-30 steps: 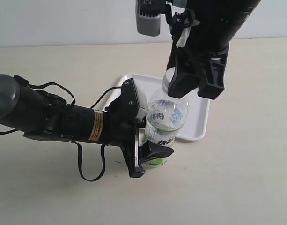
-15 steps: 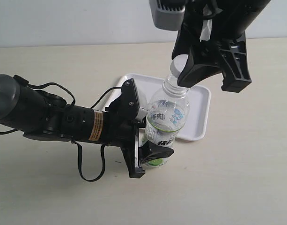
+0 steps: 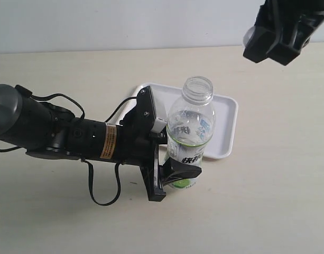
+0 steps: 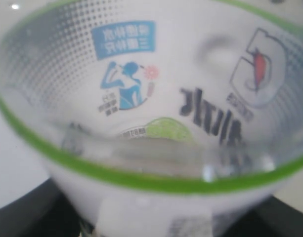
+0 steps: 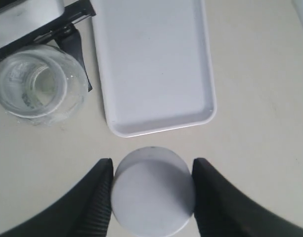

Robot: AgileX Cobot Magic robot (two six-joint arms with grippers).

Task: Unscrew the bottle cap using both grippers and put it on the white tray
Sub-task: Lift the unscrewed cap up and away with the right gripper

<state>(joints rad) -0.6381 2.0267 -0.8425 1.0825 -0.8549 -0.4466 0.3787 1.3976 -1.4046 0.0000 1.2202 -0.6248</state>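
The clear bottle point(image 3: 189, 132) stands upright, tilted a little, in front of the white tray point(image 3: 225, 114), its neck open and capless. My left gripper point(image 3: 169, 169) is shut on the bottle's lower body; up close the bottle's label point(image 4: 141, 89) fills the left wrist view. My right gripper point(image 3: 270, 42) hangs high at the upper right of the exterior view. The right wrist view shows the gripper point(image 5: 152, 195) shut on the white bottle cap point(image 5: 152, 190), its black jaws pressed to the cap's sides. Below lie the tray point(image 5: 151, 64) and the open bottle mouth point(image 5: 35, 86).
The beige tabletop point(image 3: 267, 201) surrounds everything. The left arm's black body with its yellow label band point(image 3: 108, 142) and a loose cable loop point(image 3: 101, 185) lies along the table at left.
My right gripper has lifted the cap off the bottle neck and moved up and to the right. The bottle neck now stands open. The left arm has held its grip.
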